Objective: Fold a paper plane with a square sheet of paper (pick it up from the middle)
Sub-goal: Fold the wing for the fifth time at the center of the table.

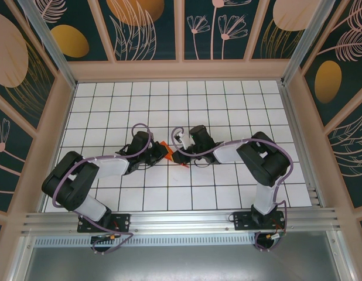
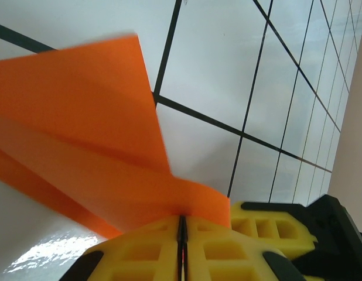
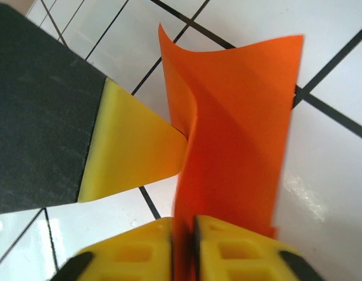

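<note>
Left gripper [image 2: 182, 227], fingers pressed together, pinches bright orange folded paper sheet [image 2: 81, 129]. Right gripper [image 3: 184, 231] pinches it too. Likely holding fold tight for next crease.

I see my left hand [image 1: 158, 153] and right hand [image 1: 180, 153] almost meeting at the middle of the gridded counter [image 1: 228, 105], both pinching the orange sheet of paper [image 1: 164, 150] and blocking the centre, while bare tiles beyond and to both sides lie open up to the patterned walls [image 1: 146, 29].
</note>
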